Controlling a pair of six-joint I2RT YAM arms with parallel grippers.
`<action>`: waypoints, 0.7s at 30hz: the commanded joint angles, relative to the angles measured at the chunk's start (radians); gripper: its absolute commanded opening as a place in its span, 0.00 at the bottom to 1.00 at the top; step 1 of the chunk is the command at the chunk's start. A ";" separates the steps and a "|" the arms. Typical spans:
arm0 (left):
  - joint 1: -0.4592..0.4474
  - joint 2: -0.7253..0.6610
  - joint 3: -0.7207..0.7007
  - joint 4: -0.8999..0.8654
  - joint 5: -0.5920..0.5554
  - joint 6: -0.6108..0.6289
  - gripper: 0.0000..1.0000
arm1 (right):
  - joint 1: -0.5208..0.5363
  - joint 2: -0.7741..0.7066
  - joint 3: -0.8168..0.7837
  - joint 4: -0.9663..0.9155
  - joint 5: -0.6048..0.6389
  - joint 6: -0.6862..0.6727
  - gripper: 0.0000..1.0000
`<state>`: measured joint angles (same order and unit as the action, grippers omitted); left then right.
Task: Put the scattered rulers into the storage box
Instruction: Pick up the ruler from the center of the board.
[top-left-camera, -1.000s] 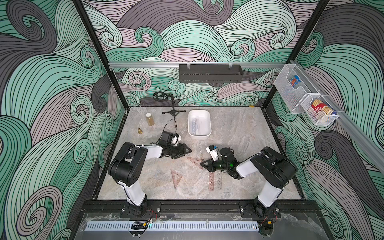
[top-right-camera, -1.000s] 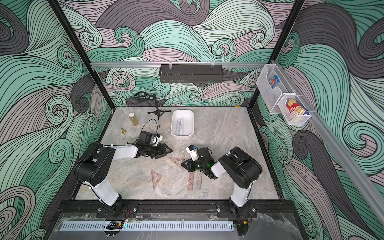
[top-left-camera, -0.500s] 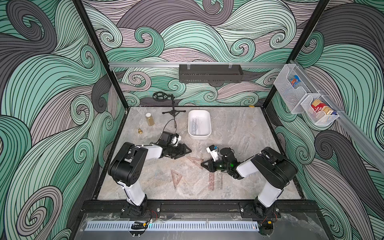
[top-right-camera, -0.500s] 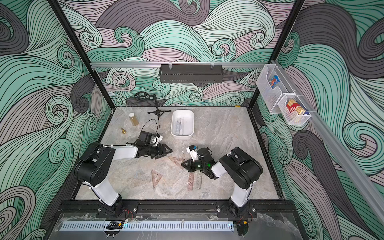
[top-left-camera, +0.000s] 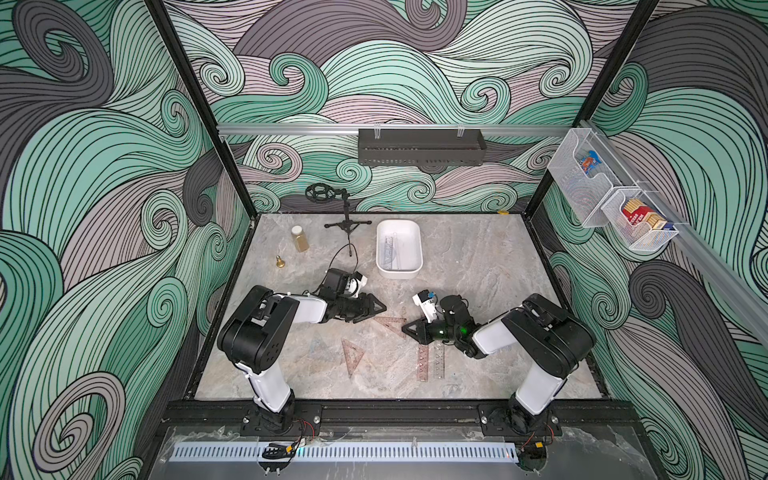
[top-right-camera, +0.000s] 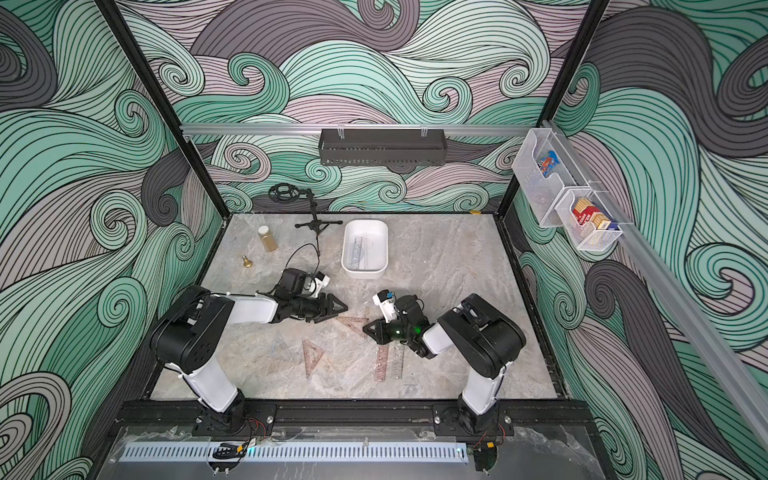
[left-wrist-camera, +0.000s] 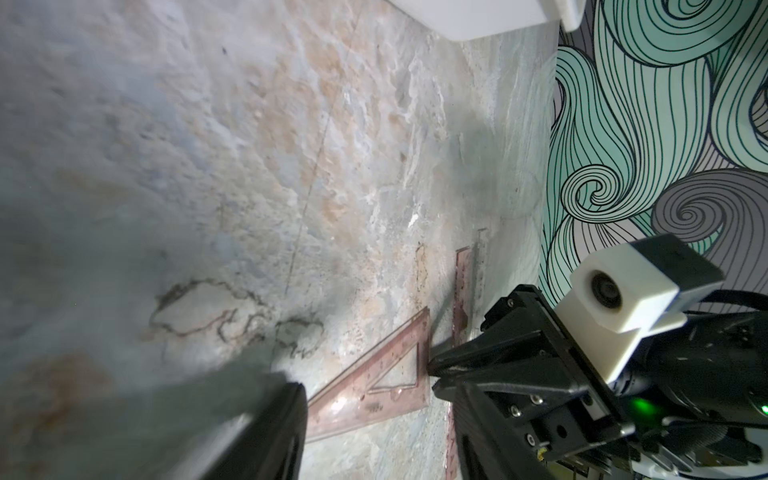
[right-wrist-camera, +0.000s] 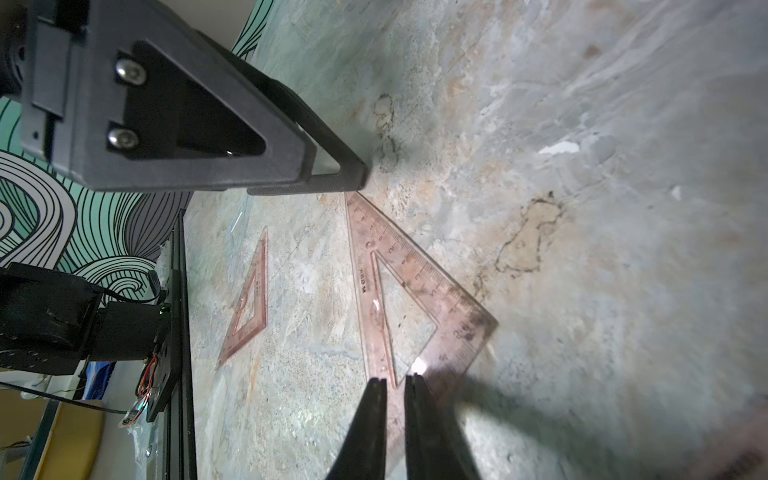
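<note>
A pinkish set square (top-left-camera: 392, 325) lies flat between my two grippers. My right gripper (right-wrist-camera: 397, 379) is shut on its wide corner (right-wrist-camera: 453, 332), and pink plastic shows in the narrow gap between the jaws. My left gripper (top-left-camera: 376, 312) is open, with one fingertip (right-wrist-camera: 353, 178) at the square's pointed corner. A second pinkish set square (top-left-camera: 352, 354) lies nearer the front. A faint clear one (top-left-camera: 318, 347) lies left of it. A pinkish ruler (top-left-camera: 422, 361) and a clear ruler (top-left-camera: 439, 359) lie under my right forearm. The white storage box (top-left-camera: 398, 272) behind holds clear rulers.
At the back left stand a small jar (top-left-camera: 300, 239), a brass bell (top-left-camera: 280, 262) and a black mini tripod (top-left-camera: 347, 224) whose cable runs to my left wrist. A black shelf (top-left-camera: 419, 147) and wire baskets (top-left-camera: 611, 203) hang on the walls.
The jaws of my left gripper have narrowed a little. Both arms stay in nearly the same places, and the set square has turned a little.
</note>
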<state>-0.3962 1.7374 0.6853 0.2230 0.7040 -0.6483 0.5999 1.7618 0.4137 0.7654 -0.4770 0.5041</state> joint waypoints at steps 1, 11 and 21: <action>-0.007 0.028 -0.056 -0.166 -0.065 -0.007 0.60 | -0.004 0.042 -0.014 -0.110 0.020 -0.009 0.15; 0.048 -0.075 0.053 -0.341 -0.146 0.068 0.69 | -0.005 0.041 -0.027 -0.110 0.020 -0.011 0.15; 0.033 -0.044 -0.026 -0.255 -0.109 0.030 0.70 | -0.004 0.040 -0.039 -0.110 0.020 -0.013 0.14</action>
<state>-0.3515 1.6611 0.7078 0.0410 0.6357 -0.6144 0.5995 1.7691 0.4099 0.7818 -0.4831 0.5041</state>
